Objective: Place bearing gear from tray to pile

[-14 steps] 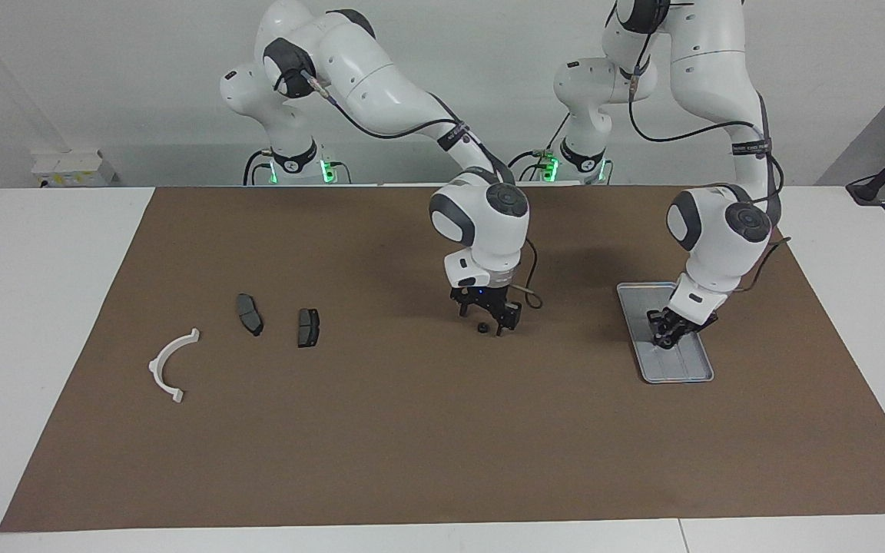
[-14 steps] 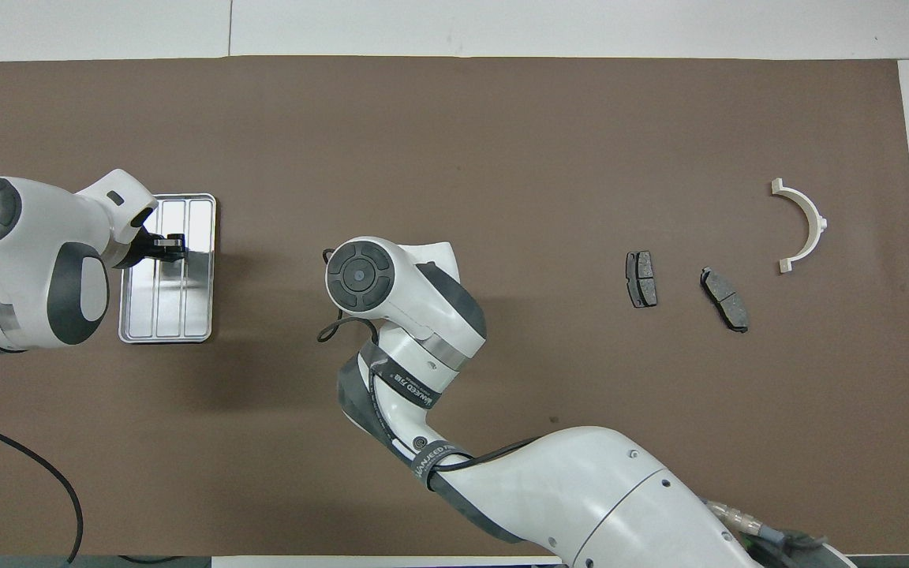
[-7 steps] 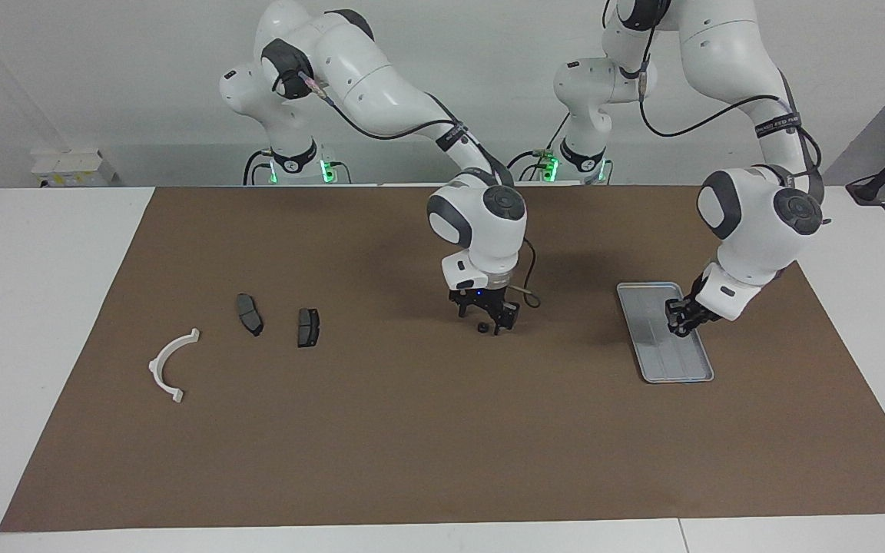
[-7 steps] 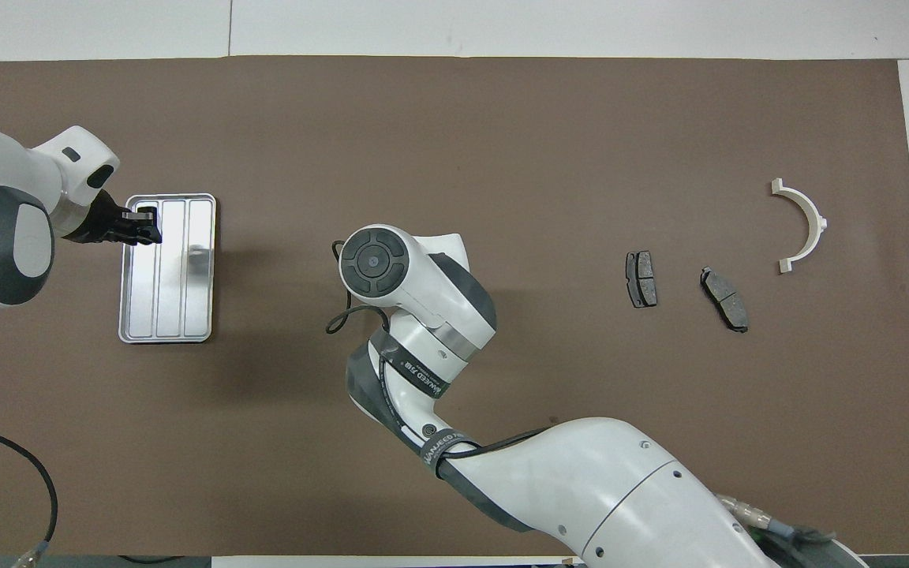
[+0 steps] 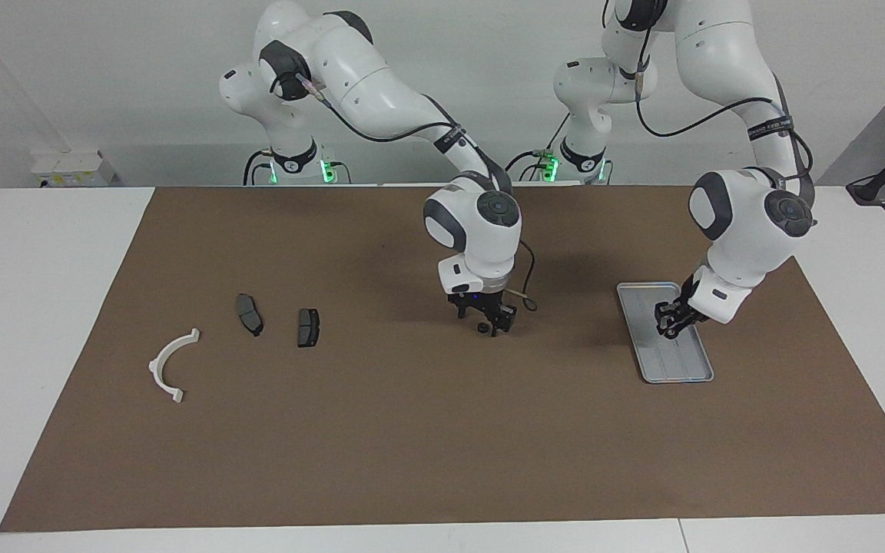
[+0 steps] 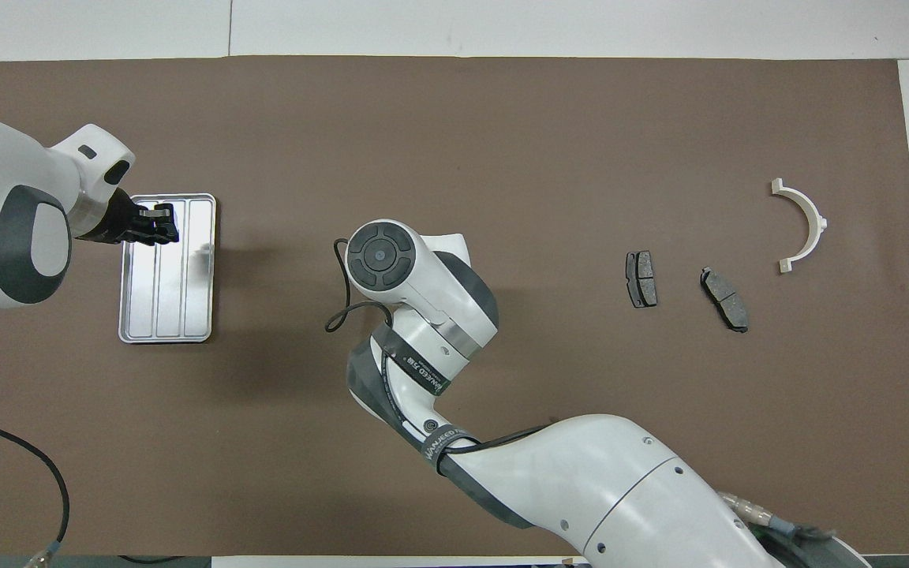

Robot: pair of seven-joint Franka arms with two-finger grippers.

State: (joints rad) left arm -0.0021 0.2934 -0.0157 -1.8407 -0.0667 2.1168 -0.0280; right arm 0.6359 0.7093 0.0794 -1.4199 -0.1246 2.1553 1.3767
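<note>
Your right gripper (image 5: 487, 322) sits low over the middle of the brown mat (image 5: 442, 430) on the tabletop, fingers pointing down. A small dark round part, which I take for the bearing gear (image 5: 482, 329), shows at the fingertips. It looks close to the mat or on it; whether the fingers are clamping it or spread around it, you cannot tell from here. The overhead view is no help, since the wrist housing covers the spot.

So the gear is out of the tray (image 5: 677, 369) and mid-table, between the tray and the pile. The handover point in the centre makes sense: the tray lies at the left arm's end, the pile at the right arm's end.

Your left gripper (image 5: 667, 322) hangs just above the tray, over the part farther from the robots. Whether it carries anything doesn't show; its finger state is also unreadable. The tray's ribbed floor looks bare.

Pile: two brake pads (image 5: 308, 327) side by side, the white half-ring bracket (image 5: 171, 365) farther out toward the right arm's end. All lie apart, none touching.

Judgement: roughly halfway. Next comes a firm grip on a very small part, then a carry toward the pads.
</note>
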